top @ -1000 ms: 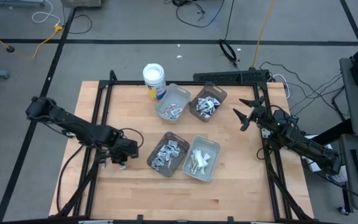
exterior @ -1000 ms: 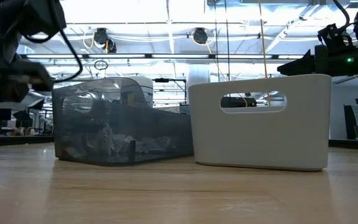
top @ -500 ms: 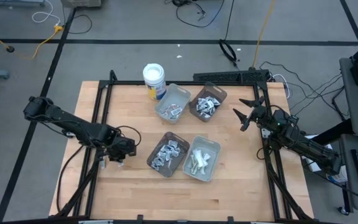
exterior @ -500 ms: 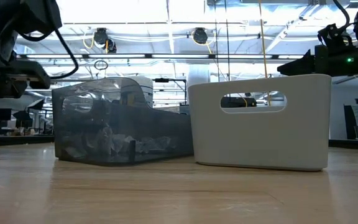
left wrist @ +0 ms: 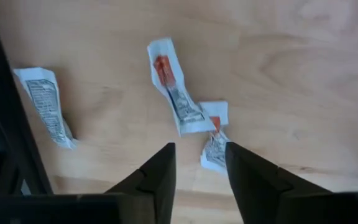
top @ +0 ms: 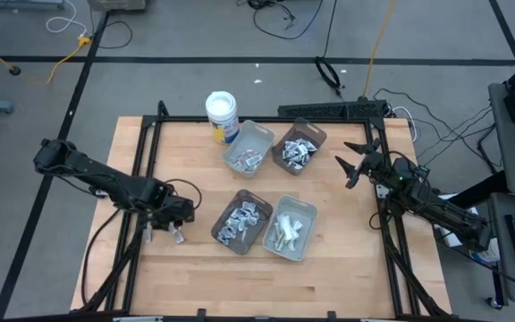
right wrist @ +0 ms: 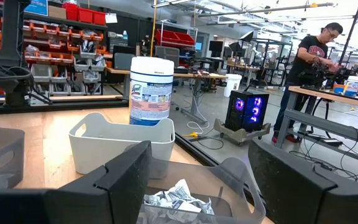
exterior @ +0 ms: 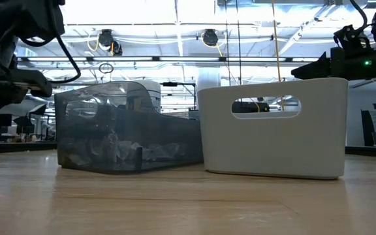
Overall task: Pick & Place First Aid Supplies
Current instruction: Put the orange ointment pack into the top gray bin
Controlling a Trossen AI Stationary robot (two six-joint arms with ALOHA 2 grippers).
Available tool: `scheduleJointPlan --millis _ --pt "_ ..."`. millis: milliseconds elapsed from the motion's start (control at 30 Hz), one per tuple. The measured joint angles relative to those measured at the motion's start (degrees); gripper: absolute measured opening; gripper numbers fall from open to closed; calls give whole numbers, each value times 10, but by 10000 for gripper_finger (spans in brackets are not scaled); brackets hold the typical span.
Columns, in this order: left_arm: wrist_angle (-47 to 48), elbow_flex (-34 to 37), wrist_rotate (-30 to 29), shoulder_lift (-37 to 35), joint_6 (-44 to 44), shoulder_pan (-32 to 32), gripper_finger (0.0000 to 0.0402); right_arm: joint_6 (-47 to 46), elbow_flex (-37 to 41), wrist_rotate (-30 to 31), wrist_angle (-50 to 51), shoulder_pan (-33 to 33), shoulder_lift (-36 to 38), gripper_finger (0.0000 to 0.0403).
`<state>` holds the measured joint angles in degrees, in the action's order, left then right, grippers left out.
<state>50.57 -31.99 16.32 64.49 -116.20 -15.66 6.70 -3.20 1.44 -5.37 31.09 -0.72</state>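
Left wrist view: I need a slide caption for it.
Left gripper open above three small packets lying loose on the wooden table.

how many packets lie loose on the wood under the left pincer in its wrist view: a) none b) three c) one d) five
b: the left wrist view shows three packets on the bare wood: a long one with a red mark, a small one touching its end, and one off by the dark frame bar, with the left pincer above them holding nothing.
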Motion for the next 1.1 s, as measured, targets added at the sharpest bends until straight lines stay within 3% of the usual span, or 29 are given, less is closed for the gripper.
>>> scheduleJointPlan --millis 267,533,733,833,1033,1100 --pt "81 3 -5 0 -39 27 178 0 0 0 0 0 0 263" --pt "-16 30 -19 61 -41 38 182 0 0 0 0 0 0 263" --pt "-14 29 -11 81 -38 41 179 0 0 0 0 0 0 263" --pt "-14 29 -11 82 -17 46 152 0 0 0 0 0 0 263" --pt "-12 26 -1 82 36 58 32 0 0 0 0 0 0 263" --pt "7 24 2 77 48 58 11 0 0 0 0 0 0 263"
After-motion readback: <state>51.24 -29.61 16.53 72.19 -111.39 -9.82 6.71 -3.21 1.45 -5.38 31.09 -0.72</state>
